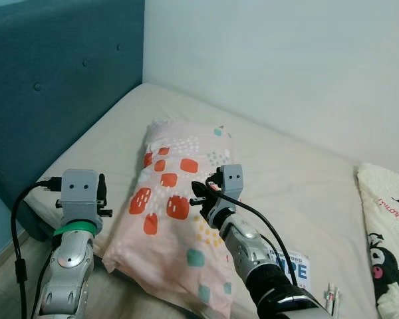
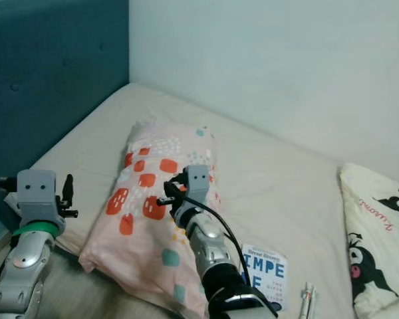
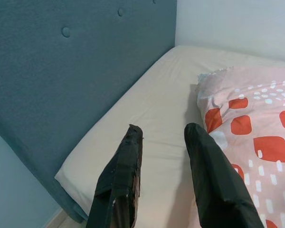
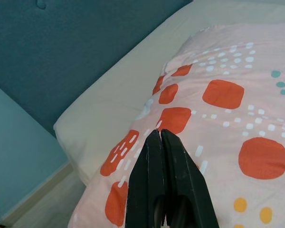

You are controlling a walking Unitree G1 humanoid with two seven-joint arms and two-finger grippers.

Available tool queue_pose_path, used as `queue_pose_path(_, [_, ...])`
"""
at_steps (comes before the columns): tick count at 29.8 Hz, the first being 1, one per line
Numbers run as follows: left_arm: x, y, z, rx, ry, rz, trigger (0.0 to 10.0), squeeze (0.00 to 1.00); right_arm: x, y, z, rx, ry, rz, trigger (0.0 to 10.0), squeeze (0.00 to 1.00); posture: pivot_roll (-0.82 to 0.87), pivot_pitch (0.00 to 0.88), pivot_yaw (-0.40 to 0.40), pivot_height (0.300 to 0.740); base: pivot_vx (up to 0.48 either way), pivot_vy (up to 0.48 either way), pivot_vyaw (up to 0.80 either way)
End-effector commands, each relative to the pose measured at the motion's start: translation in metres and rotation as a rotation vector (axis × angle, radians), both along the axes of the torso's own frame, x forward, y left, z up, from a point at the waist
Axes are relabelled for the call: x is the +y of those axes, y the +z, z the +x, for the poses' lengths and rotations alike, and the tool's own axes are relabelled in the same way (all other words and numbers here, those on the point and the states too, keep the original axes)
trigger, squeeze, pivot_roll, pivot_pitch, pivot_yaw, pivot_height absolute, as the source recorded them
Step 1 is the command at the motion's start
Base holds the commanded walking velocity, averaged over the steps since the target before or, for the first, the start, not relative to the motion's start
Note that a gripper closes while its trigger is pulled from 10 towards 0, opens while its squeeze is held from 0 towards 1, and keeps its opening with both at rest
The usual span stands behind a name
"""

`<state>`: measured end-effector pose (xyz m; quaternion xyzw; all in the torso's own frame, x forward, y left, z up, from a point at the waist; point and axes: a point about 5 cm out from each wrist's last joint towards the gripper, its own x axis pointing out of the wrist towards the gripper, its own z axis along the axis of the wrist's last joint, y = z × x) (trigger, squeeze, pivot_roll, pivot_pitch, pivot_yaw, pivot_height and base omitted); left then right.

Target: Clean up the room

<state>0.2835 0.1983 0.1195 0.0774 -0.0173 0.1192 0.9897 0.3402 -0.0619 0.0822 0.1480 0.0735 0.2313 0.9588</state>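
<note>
A pink pillow with orange, teal and yellow patches lies lengthwise on the cream mattress, its near end over the bed's front edge. My right gripper hovers over the pillow's middle with its fingers pressed shut and nothing between them. My left gripper is raised just left of the pillow, above the mattress edge; its fingers stand open and hold nothing.
A teal padded headboard runs along the left and a white wall behind. A blue-and-white booklet and a small white item lie on the mattress by my right arm. A cream blanket with a black cartoon figure lies far right.
</note>
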Motion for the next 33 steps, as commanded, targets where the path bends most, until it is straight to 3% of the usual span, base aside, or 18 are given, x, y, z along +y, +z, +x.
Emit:
queue_pose_path(1, [0.0001,-0.0089,-0.0032,0.041,0.007,-0.008,10.0,0.00,-0.0018,-0.0084,-0.0039,0.039,-0.003,0.008,10.0,0.00,0.14,0.000,-0.101,0.720,0.000,0.000,0.00])
queue_pose_path(25, [0.0023,-0.0158,-0.0075,0.063,0.027,-0.012,10.0,0.00,-0.0085,-0.0053,0.0006,0.041,-0.011,0.001,10.0,0.00,0.14,0.000,-0.117,0.640,0.000,0.000,0.00])
queue_pose_path(33, [0.0022,-0.0175,-0.0085,0.072,0.028,-0.011,10.0,0.00,-0.0101,-0.0070,-0.0001,0.046,-0.022,-0.006,10.0,0.00,0.13,0.004,-0.119,0.635,0.000,0.000,0.00])
